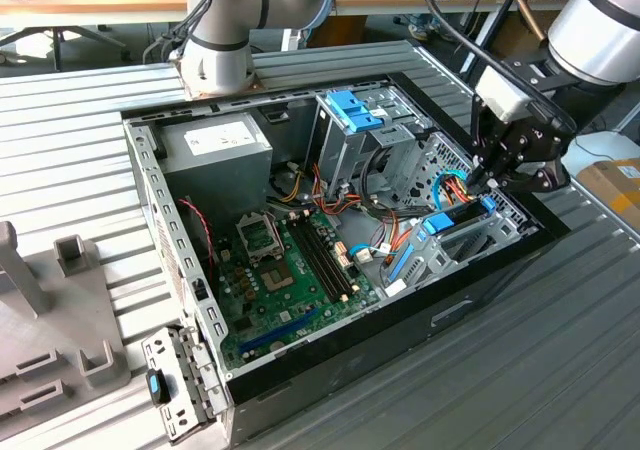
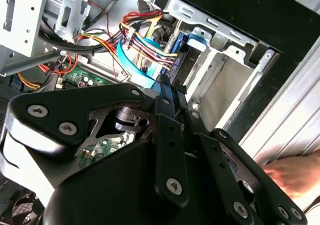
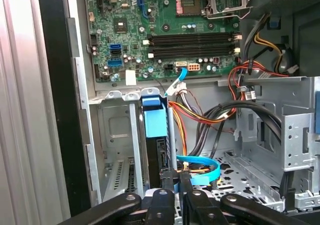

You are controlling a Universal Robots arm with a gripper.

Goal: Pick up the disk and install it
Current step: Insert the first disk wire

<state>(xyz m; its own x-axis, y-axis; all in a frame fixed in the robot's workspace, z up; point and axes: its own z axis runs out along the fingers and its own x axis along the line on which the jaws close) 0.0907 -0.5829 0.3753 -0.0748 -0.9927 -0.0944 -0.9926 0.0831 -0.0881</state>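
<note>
The disk [image 1: 455,220] stands on edge in a bay slot at the corner of the open computer case [image 1: 180,260], on the exterior view's right. Its dark body has blue rails and a blue end tab [image 3: 153,117]. My gripper [image 1: 483,192] reaches down from above to the disk's end nearest the case wall. In both wrist views the black fingers [image 3: 167,180] stand close together at the blue rail [image 2: 176,47], so my gripper [image 2: 167,92] looks shut on a flat blue cable beside the disk. The cable [image 3: 200,165] curls right beside the fingers.
Bundled orange, yellow and black wires [image 3: 200,115] run next to the bay. A grey metal cage with a blue latch [image 1: 350,110] stands behind it. The motherboard [image 1: 290,270] lies in the case floor. A hand [image 2: 295,172] rests outside the case wall.
</note>
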